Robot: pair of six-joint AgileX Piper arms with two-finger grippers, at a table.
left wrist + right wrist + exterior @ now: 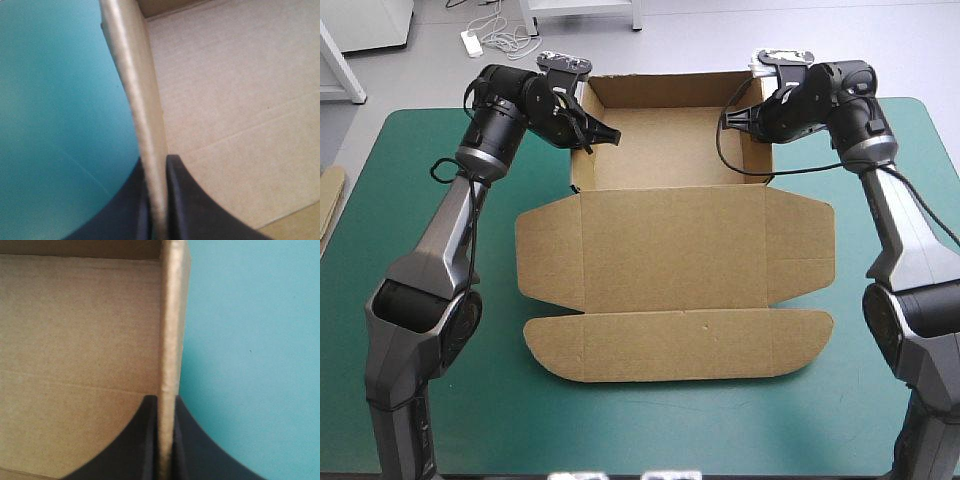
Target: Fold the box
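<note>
High view: left end effector [590, 133], right end effector [744, 119] clamp opposite box [665, 150] walls.

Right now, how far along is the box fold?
Done: the box is a tray, its far and side walls raised. In hand: the left hand is shut on the left wall, the right hand on the right wall. Left: the lid and its flaps hang open over the teal-green cover.
</note>
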